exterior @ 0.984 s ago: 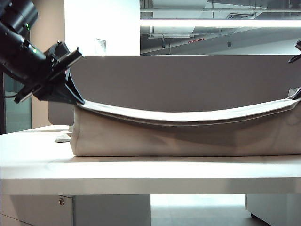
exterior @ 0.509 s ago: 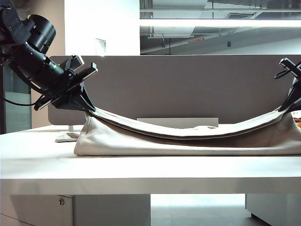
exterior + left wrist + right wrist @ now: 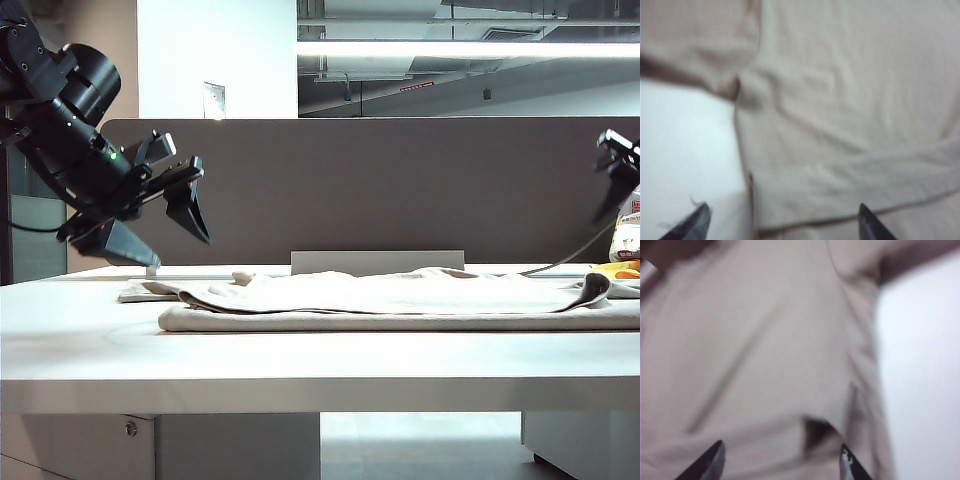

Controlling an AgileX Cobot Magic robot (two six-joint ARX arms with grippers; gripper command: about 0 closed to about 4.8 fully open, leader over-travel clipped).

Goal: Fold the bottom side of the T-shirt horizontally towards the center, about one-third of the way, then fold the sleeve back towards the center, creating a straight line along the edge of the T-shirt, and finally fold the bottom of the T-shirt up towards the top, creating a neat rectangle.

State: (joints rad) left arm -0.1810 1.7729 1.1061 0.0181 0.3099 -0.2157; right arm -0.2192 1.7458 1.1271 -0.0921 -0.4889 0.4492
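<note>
We see the white surface point(image 3: 300, 370) carrying the T-shirt point(image 3: 400, 300), which lies flat and folded across its width. Our left gripper point(image 3: 160, 230) hangs above the shirt's nine o'clock end, fingers spread wide, holding nothing. Our right gripper point(image 3: 780, 460) hovers over the three o'clock end, fingers likewise parted and empty.

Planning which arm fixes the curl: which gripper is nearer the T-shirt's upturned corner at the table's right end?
Right. The right gripper hangs above that corner; the left gripper is open over the T-shirt's opposite end.
</note>
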